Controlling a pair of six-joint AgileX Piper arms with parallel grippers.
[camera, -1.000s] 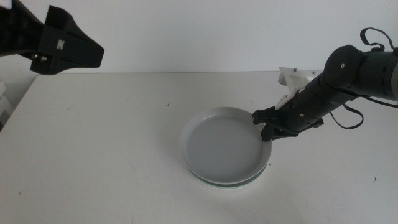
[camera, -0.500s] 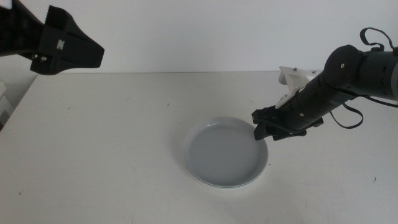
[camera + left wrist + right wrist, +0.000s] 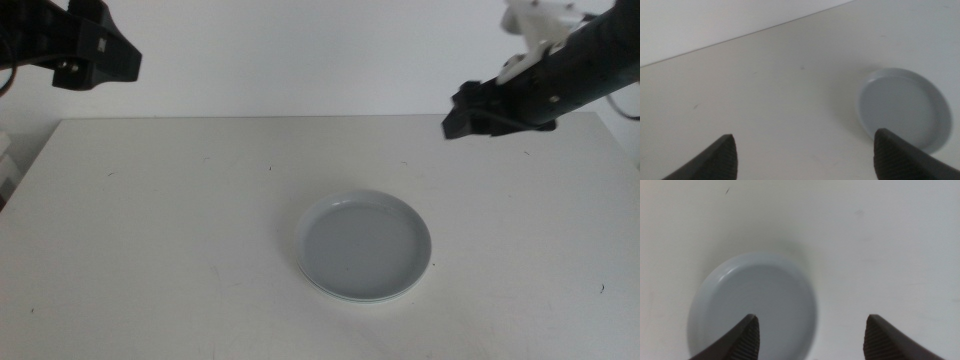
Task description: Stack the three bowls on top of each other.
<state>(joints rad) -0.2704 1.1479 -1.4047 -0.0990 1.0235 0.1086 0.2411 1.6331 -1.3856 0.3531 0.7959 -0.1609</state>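
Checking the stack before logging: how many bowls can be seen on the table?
1 clearly: a grey-blue bowl right of the table's centre. A second rim peeks beneath it; any others nested underneath stay hidden.

Stack of bowls [image 3: 366, 245]: the top grey-blue dish shows, with a second dish's rim beneath it; any others are hidden, so count and colours can't be told. A thin pale edge at 6 o'clock of the rim is that second rim. Left gripper [image 3: 95, 52] is cut off by the middle view's edge at 10 o'clock, its arm out of frame. Right gripper [image 3: 470, 115] at 2 o'clock: arm cropped by the edge. Both wrist views are soft; jaw bases are cut off.
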